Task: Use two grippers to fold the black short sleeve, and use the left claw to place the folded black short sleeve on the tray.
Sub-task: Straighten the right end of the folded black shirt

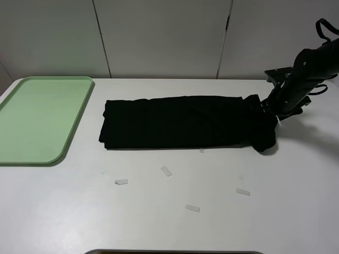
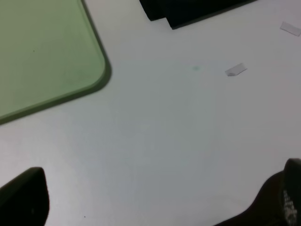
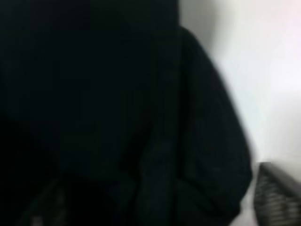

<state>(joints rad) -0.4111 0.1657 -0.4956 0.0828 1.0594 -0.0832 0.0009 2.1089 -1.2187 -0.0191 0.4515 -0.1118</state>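
Observation:
The black short sleeve (image 1: 180, 123) lies folded into a long strip across the middle of the table. My right gripper (image 1: 263, 108) is down on its right end, where the cloth bunches up. In the right wrist view black cloth (image 3: 117, 94) fills the frame. One fingertip (image 3: 277, 197) shows beside the bundle and the other is lost in the dark. The left claw (image 2: 153, 207) is out of the exterior high view. It hovers open over bare table, near the tray's (image 2: 42, 52) corner and the shirt's left end (image 2: 188, 9). The light-green tray (image 1: 37, 119) sits at the far left.
Several small pale paper scraps (image 1: 166, 170) lie on the white table in front of the shirt, and two scraps show in the left wrist view. A white panelled wall stands behind the table. A dark edge (image 1: 175, 252) borders the table's front.

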